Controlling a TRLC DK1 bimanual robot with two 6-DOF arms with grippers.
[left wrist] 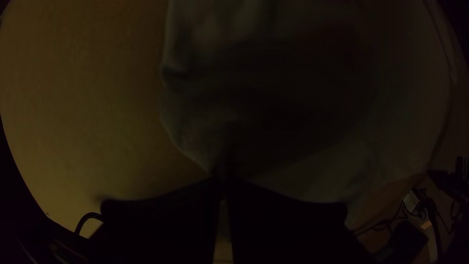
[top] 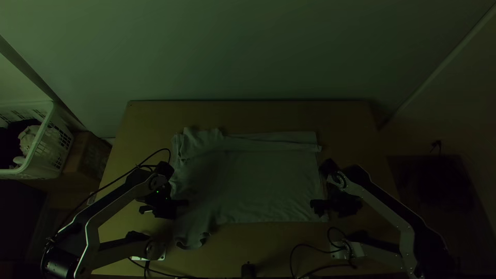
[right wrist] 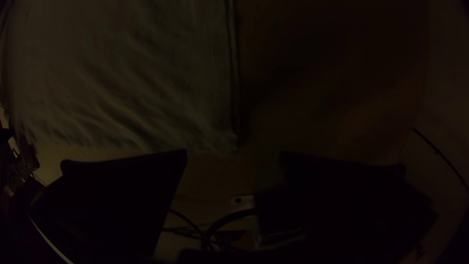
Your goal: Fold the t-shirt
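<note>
The pale t-shirt [top: 268, 181] lies spread across the table, its far long side turned over in a strip. One sleeve is rumpled at the far left; the other [top: 194, 235] sticks out toward the near edge. My left gripper [top: 165, 211] is at the shirt's left edge; in the left wrist view the left gripper [left wrist: 223, 182] has its tips together on the t-shirt's [left wrist: 195, 132] edge, where the cloth draws to a point. My right gripper [top: 335, 209] is by the near right corner. In the right wrist view the right gripper [right wrist: 233, 154] stands open, the t-shirt's [right wrist: 146, 88] corner just beyond its fingertips.
Bare wooden table [top: 248, 116] extends beyond the shirt's far side. Black cables [top: 310, 266] lie at the near edge beside a small dark object [top: 248, 270]. A white basket [top: 39, 147] holding cloth stands left of the table, next to a brown box [top: 88, 157].
</note>
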